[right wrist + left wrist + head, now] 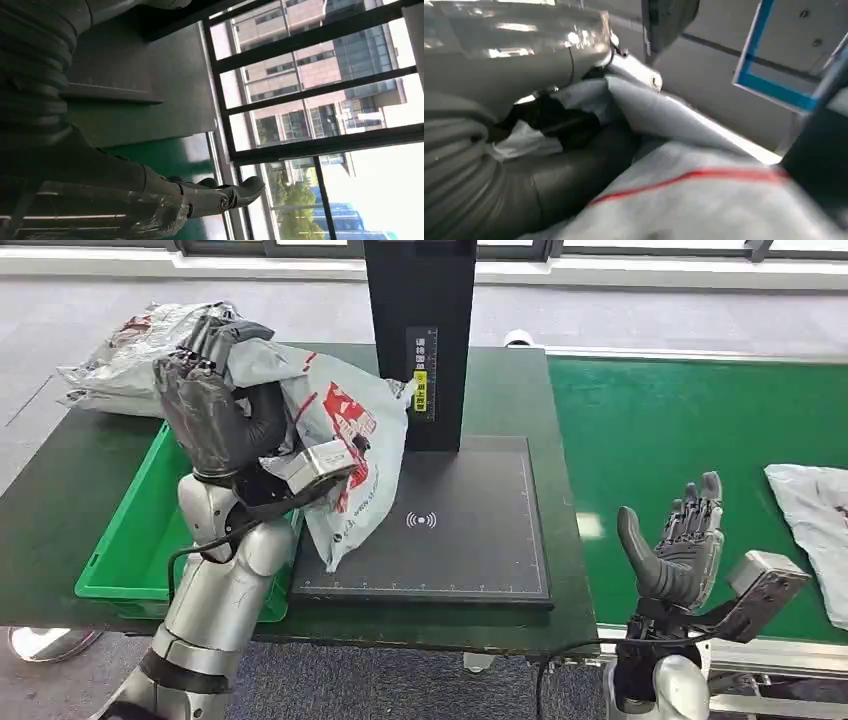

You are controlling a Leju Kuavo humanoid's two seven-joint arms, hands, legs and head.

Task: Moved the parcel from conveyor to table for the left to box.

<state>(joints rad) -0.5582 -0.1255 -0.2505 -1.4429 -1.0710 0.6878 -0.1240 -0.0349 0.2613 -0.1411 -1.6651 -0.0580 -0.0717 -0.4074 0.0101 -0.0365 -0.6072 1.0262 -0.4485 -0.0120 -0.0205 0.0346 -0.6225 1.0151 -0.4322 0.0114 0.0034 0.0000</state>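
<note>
My left hand (215,410) grips a grey plastic parcel (345,445) with red print, lifted above the left edge of the black scale pad (470,540); its lower end hangs down to the pad. Up close in the left wrist view the same parcel (704,200) shows a red stripe against my thumb (574,165). The green box (130,540) sits just left of and below that hand. My right hand (680,545) hovers with fingers spread and nothing in it over the conveyor's near edge, also seen in the right wrist view as the right hand (200,195).
A black scanner post (420,340) stands at the back of the pad. Another grey parcel (130,365) lies on the table's far left. A further grey parcel (815,530) rests on the green conveyor belt (680,430) at the right.
</note>
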